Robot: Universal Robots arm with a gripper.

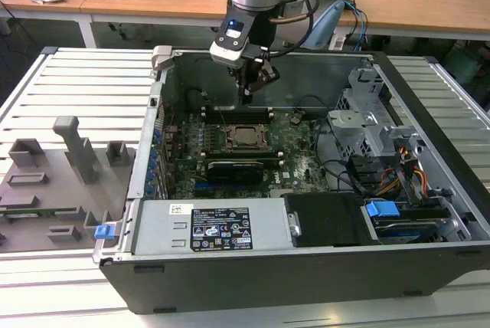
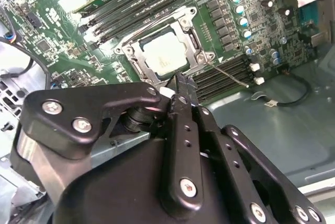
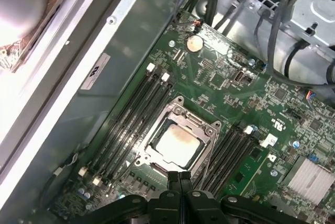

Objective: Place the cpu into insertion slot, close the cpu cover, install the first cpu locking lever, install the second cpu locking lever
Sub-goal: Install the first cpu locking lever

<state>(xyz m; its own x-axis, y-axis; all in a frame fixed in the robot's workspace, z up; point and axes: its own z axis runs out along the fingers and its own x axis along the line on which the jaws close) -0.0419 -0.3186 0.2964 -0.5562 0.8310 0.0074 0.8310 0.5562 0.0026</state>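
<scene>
Chip (image 3: 178, 143) seated in the socket (image 3: 152, 144), cover (image 3: 194, 121) laid flat over it.
The gripper (image 1: 246, 96) is poised well above the green board (image 1: 302, 163) inside the open computer case (image 1: 321, 75). In both wrist views its fingers (image 3: 172, 179) are seen pressed together with nothing between them. The pale chip face is framed by the cover's window. A thin lever (image 2: 227, 74) is seen slanting out from one socket corner across the long black slots (image 2: 214, 85).
</scene>
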